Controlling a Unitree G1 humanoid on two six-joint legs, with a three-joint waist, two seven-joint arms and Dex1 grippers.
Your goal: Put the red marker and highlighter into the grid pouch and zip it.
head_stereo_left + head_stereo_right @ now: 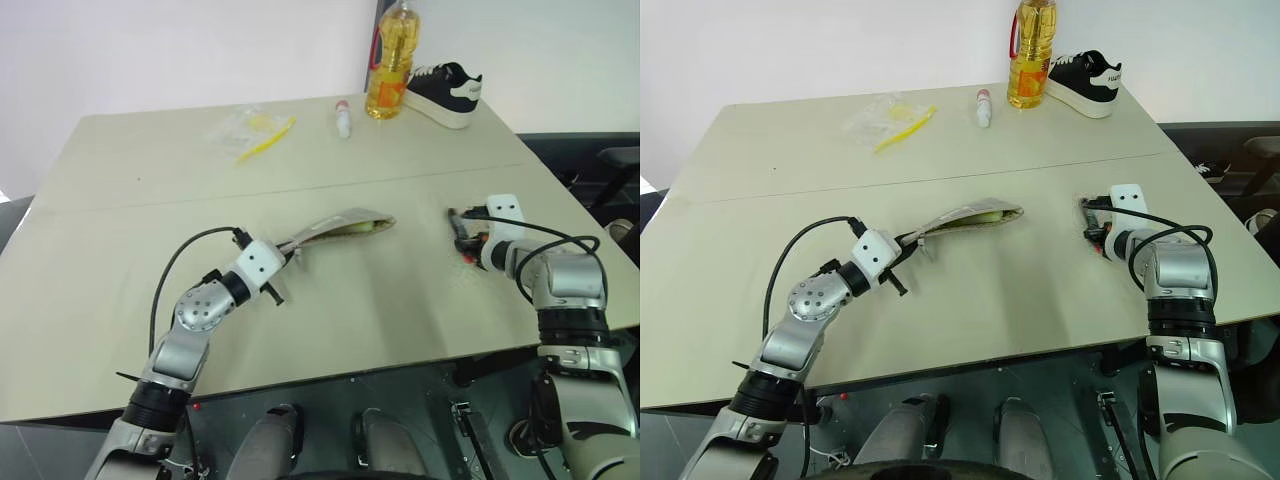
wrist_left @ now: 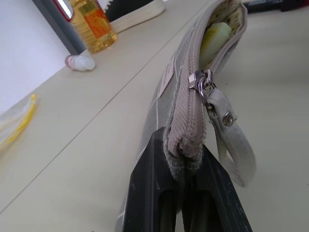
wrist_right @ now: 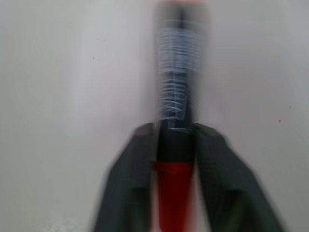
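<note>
Left eye view: bottle (image 1: 392,62), shoe (image 1: 446,92) behind.

left gripper (image 1: 283,262) holding grid pouch (image 1: 338,228), table (image 1: 400,290)

one grid pouch (image 1: 335,226), one highlighter (image 2: 214,39), one red marker (image 3: 179,96); one bottle (image 1: 391,60), one shoe (image 1: 445,93)

Bare table (image 1: 400,300) lies open between the grid pouch (image 1: 335,228) and the red marker (image 1: 462,232).
</note>
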